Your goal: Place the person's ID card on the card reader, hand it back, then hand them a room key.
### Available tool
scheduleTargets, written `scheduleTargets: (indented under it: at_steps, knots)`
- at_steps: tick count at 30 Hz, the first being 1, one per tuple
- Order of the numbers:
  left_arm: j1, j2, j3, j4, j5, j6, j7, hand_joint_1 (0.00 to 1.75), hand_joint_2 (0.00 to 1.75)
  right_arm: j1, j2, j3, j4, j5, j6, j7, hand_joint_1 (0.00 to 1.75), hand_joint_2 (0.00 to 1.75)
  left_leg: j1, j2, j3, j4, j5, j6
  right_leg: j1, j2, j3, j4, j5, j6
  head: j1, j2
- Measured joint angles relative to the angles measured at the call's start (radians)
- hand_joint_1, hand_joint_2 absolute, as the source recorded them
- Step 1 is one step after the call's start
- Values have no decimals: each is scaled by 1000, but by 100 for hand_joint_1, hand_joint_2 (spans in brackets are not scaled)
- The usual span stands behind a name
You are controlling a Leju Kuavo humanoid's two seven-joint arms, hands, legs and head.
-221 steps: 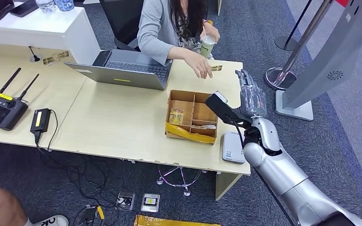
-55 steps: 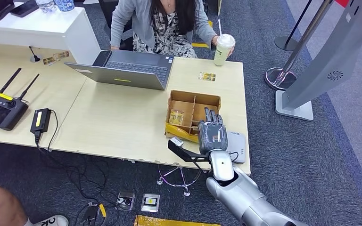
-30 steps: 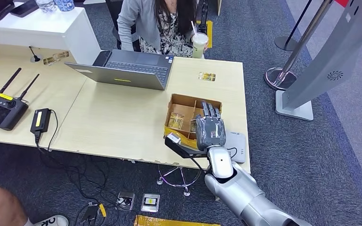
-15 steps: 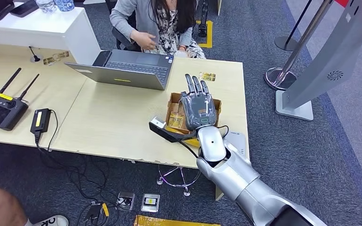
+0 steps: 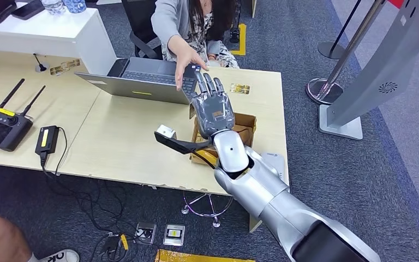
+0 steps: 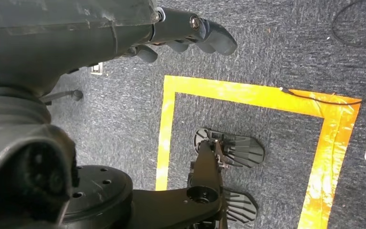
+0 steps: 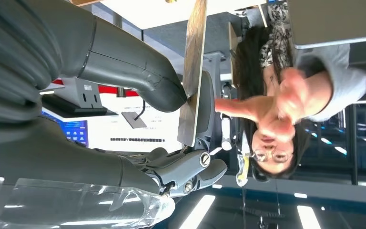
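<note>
The room key [image 7: 193,71], a thin flat card seen edge-on in the right wrist view, is pinched between the thumb and fingers of the right hand [image 5: 213,109], which holds it out above the far part of the table [image 5: 136,147], next to the laptop [image 5: 147,82]. In the head view the right hand's back faces the camera, with its fingers extended toward the person [image 5: 188,22] seated behind the table; the card itself is hidden behind the hand in that view. The person's hand [image 5: 185,68] reaches forward over the laptop and lies just beside the robot's fingertips; contact with the card cannot be confirmed. The cardboard box [image 5: 245,125] with compartments sits on the table directly under the right forearm, and the white card reader [image 5: 275,161] lies near the table's right corner, partly covered by the arm. A small yellow card [image 5: 240,88] lies on the table near the far edge, apart from the hand. The left hand [image 6: 181,33] hangs over the carpeted floor with its fingers curled inward and holds nothing. A remote controller [image 5: 3,125] with two antennas and a black power adapter [image 5: 46,139] rest on the left section of the table.
</note>
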Motion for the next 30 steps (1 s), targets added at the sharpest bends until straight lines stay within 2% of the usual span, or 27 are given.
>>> scheduleTargets:
  at_steps: [13, 21, 22, 25, 26, 30]
  knots:
    - [-7, -3, -20, 0, -9, -13, 1, 0, 0, -67, 27, 1, 138, -13, 23, 21, 175, 175, 0, 0, 0, 0, 0, 0, 0, 0, 0, 0, 0, 0, 0, 0]
    - [-10, -4, -27, 0, -13, -13, 4, 0, 0, -74, 31, 1, 166, -11, 17, 31, 175, 175, 0, 0, 0, 0, 0, 0, 0, 0, 0, 0, 0, 0, 0, 0]
    - [-11, -4, -27, 0, -13, -12, 4, 0, 0, -74, 31, 1, 168, -10, 16, 31, 148, 175, 0, 0, 0, 0, 0, 0, 0, 0, 0, 0, 0, 0, 0, 0]
    - [-11, -4, -27, 0, -13, -12, 4, 0, 0, -75, 32, 1, 173, -4, 11, 31, 17, 44, 0, 0, 0, 0, 0, 0, 0, 0, 0, 0, 0, 0, 0, 0]
    - [-11, -4, -27, 0, -13, -11, 4, 0, 0, -75, 32, 1, 174, 1, 6, 31, 0, 0, 0, 0, 0, 0, 0, 0, 0, 0, 0, 0, 0, 0, 0, 0]
    - [-12, -4, -27, 0, -12, -11, 4, 0, 0, -76, 37, 1, 180, 34, -28, 19, 0, 0, 0, 0, 0, 0, 0, 0, 0, 0, 0, 0, 0, 0, 0, 0]
